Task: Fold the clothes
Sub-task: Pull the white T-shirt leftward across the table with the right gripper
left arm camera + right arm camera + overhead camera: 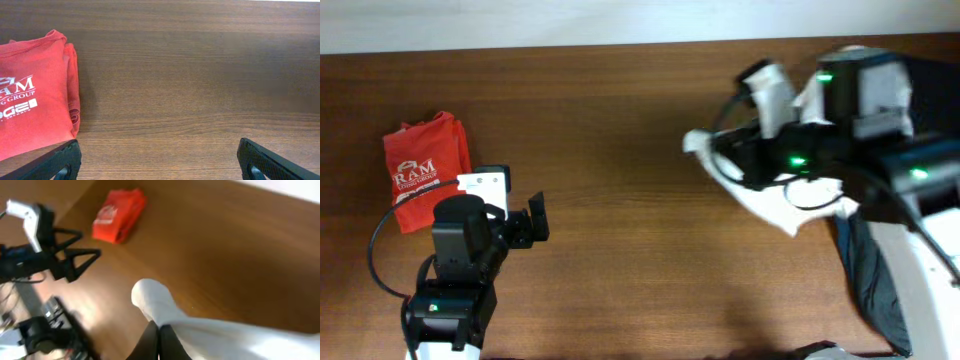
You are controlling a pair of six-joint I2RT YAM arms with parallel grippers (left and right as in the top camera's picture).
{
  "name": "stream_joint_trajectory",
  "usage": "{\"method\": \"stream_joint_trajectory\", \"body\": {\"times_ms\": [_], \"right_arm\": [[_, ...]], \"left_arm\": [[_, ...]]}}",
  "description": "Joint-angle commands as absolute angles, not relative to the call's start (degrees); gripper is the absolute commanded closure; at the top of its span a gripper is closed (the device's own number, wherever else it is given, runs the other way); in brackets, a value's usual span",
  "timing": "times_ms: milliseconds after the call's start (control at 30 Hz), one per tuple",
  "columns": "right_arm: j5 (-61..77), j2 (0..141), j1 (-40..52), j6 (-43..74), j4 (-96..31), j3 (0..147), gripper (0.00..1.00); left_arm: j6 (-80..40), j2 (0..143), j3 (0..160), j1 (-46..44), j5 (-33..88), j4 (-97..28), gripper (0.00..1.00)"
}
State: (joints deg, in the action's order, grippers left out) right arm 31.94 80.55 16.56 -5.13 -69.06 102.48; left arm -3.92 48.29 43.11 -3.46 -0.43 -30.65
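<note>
A folded red T-shirt (423,168) with white lettering lies at the table's left; it also shows in the left wrist view (32,95) and the right wrist view (119,215). My left gripper (525,225) is open and empty, just right of the red shirt. My right gripper (159,335) is shut on a white T-shirt (210,335) and holds it up off the table at the right (760,200). A dark navy garment (870,275) lies at the right edge under the right arm.
The brown wooden table (640,150) spans the view, with a pale wall along its far edge. The left arm's base and cable (445,300) stand at the front left. The right arm (880,150) covers the middle of the right side.
</note>
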Motion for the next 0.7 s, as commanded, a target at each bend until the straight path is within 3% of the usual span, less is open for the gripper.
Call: {"method": "stream_joint_trajectory", "body": {"times_ms": [0,267,300,333,367,400,533,667], "right_arm": [[30.37,86.00,25.80,-2.26,-66.63,102.76,0.96],[23.97,102.13,38.00,2.04,-54.33,102.76,0.96],[21.19,102.65,38.28,2.04,-54.02,102.76,0.83],[18.13,102.65,38.24,2.04,-54.00,102.78,0.59],[11.62,102.19,37.76,2.04,-54.11,102.96,0.06],[7.77,101.60,36.95,2.04,-54.35,103.15,0.01],[-1.56,97.60,29.43,10.28,-60.84,103.53,0.01],[1.26,94.48,17.52,13.17,-72.12,103.53,0.01]], "left_arm": [[-3.42,48.27,44.51,-3.22,0.23,-30.52,0.01],[-3.42,48.27,44.51,-3.22,0.23,-30.55,0.01],[-3.42,48.27,44.51,-3.22,0.23,-30.52,0.01],[-3.42,48.27,44.53,-3.22,0.23,-30.52,0.01],[-3.42,48.27,44.51,-3.22,0.25,-30.52,0.01],[-3.42,48.27,44.51,-3.22,0.32,-30.55,0.01],[-3.46,48.27,44.51,-3.22,6.79,-29.12,0.01],[-7.11,53.76,44.51,-3.29,19.27,-27.27,0.01]]}}
